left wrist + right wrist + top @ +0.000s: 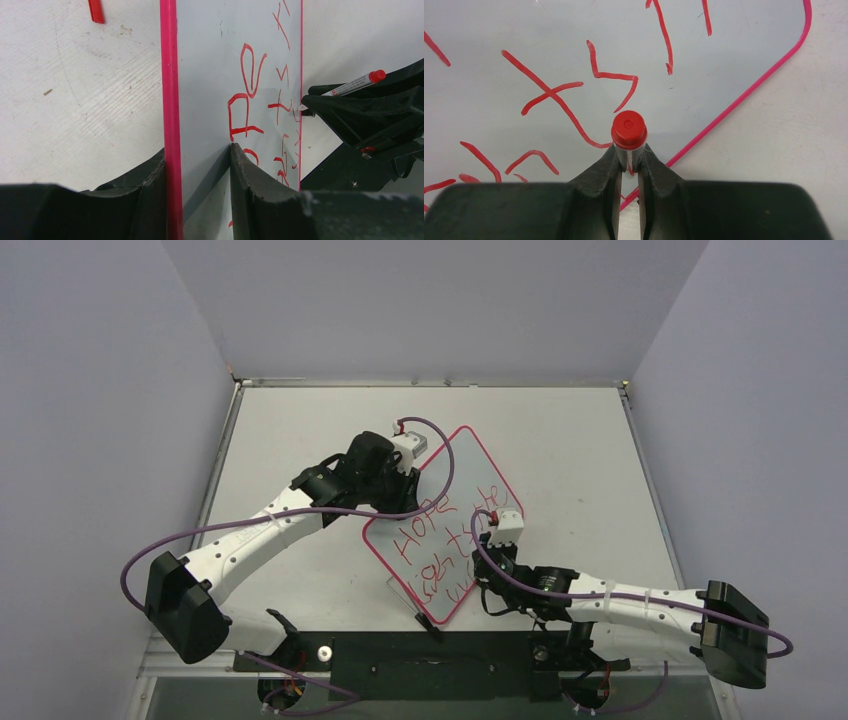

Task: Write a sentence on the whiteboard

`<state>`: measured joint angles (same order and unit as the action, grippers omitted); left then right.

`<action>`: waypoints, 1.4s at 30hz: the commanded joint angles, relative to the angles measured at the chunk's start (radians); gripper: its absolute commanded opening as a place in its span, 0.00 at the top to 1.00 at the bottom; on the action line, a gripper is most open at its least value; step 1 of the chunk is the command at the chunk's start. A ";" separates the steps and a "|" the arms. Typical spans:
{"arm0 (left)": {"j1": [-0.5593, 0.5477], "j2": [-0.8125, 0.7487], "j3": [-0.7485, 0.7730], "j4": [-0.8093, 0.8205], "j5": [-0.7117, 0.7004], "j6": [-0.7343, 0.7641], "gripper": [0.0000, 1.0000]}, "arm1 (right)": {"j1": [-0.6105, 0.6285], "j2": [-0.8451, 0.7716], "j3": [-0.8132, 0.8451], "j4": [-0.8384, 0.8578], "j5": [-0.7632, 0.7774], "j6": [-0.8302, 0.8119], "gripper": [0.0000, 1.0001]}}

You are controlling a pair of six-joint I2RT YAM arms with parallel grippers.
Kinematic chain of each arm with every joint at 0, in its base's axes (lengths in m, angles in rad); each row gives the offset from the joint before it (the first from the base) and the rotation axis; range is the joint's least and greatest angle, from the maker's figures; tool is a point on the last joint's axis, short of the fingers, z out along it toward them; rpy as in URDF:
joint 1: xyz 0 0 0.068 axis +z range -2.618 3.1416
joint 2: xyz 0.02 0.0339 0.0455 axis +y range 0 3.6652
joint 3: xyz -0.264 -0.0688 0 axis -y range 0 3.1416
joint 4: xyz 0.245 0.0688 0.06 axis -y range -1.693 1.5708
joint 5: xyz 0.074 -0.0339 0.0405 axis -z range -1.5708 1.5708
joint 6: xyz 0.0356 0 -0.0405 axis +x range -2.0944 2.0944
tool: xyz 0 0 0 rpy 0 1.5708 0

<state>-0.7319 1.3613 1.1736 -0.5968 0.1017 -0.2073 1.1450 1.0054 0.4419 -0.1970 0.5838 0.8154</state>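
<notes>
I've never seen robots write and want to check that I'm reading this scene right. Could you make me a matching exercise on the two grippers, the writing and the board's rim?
Things:
1. left gripper
2. right gripper
3. sentence
4. whiteboard rim

States:
A. handwritten in red
B. closed on the marker
C. thin pink line
D. clamped on the board's edge

Pairs: 1-D, 2-B, 3-A, 4-C

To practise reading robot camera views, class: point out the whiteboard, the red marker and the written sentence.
whiteboard (474, 471), top external view, bare white upper part of the board.
red marker (629, 130), right wrist view, its round red end.
sentence (424, 529), top external view, the word "HOPE".
</notes>
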 commanded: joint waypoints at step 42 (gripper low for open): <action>-0.002 0.019 -0.032 -0.120 -0.207 0.173 1.00 | -0.038 0.015 -0.059 0.055 0.045 -0.008 1.00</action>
<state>-0.7319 1.3613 1.1736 -0.5961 0.1013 -0.2077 1.1248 1.0027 0.3901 -0.1745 0.6109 0.8001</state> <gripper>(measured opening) 0.330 0.102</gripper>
